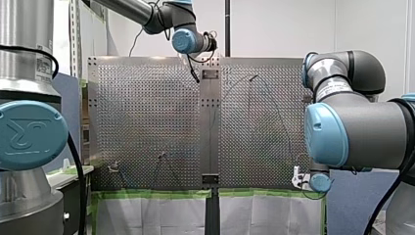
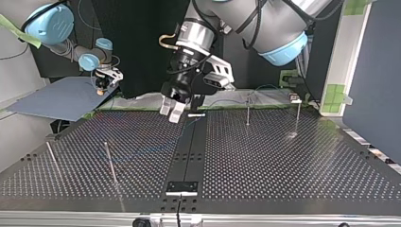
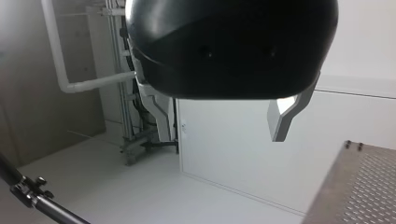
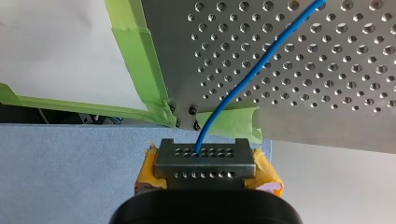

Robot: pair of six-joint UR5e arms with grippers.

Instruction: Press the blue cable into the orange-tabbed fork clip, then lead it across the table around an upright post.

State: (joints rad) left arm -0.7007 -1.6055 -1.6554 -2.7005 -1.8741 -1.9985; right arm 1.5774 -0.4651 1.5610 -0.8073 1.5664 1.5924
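Perforated table (image 4: 327, 70) meets green tape (image 4: 135, 60) at one corner, and the blue cable (image 4: 261, 65) runs slantwise inward from that corner over bare holes. My right gripper (image 4: 205, 161), just off the corner, is clamped on the cable. My left gripper (image 2: 172, 109) hovers well away from it, open or closed I cannot tell.

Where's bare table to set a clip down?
Widest bare patch: top view's near right, between the black centre strip and the table edge, this side of the far posts. Crowded: far middle under my left gripper; left half has the blue cable and near posts.
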